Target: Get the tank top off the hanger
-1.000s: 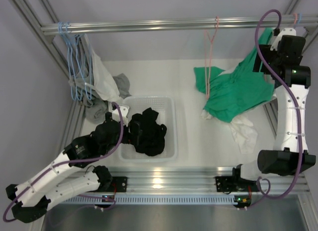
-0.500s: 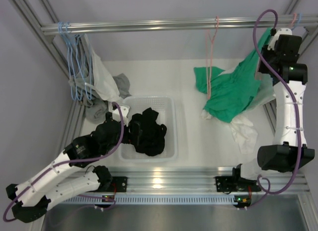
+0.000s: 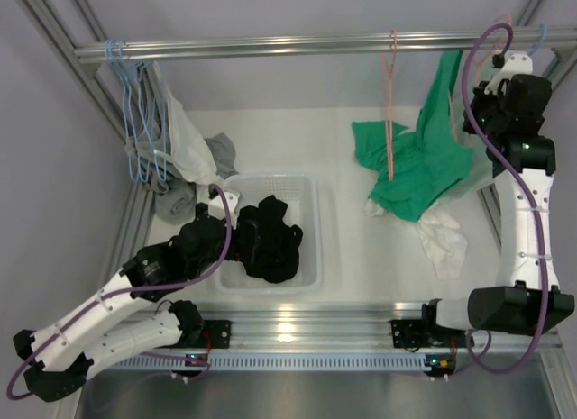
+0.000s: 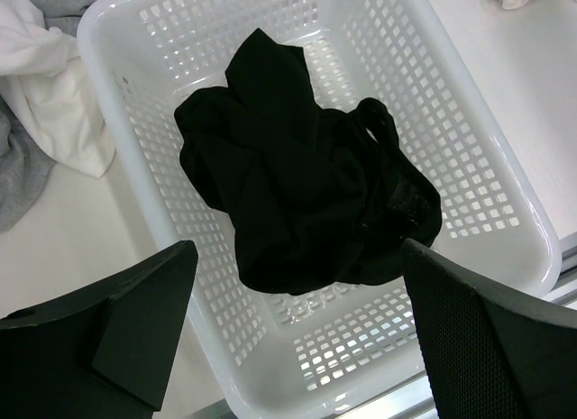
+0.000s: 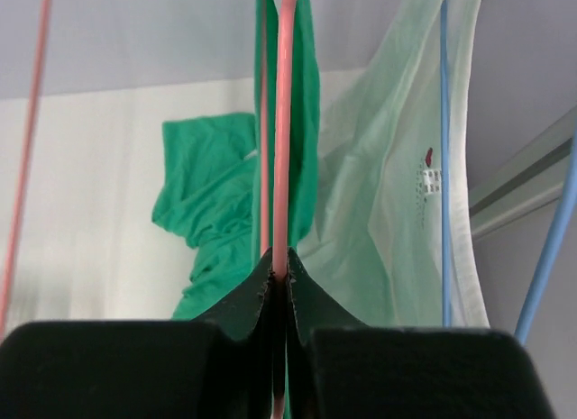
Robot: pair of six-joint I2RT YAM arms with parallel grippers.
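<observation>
**Hanger pinched, shirt half on the table: hold the wire firm and let the fabric slide**

Top external view: the right arm [image 3: 527, 194] reaches up to the rail [image 3: 270, 46] at the far right. The green tank top [image 3: 424, 158] hangs from up there and trails down onto the table [image 3: 361, 248], beside an empty pink hanger [image 3: 389, 104] and a white cloth [image 3: 446, 243]. The left arm [image 3: 135, 284] sits low over the basket [image 3: 315, 230] of black clothing [image 3: 270, 234], well apart from the job.

Left wrist view: the left gripper [image 4: 293, 257] stands wide open above the basket, holding nothing.

Right wrist view: the right gripper [image 5: 279, 270] is clamped on the pink wire of the hanger [image 5: 283, 122], with the green strap lying right against that wire. Whether any fabric is caught in the pinch cannot be told. A blue hanger [image 5: 444, 167] with a pale garment [image 5: 397, 221] hangs just to the right.

The step in hand looks like securing the hanger. To do it well, grip the wire alone, then tilt or draw the hanger out of the strap so the shirt's own weight on the table pulls it free. Steer clear of the blue hanger, which could snag.
</observation>
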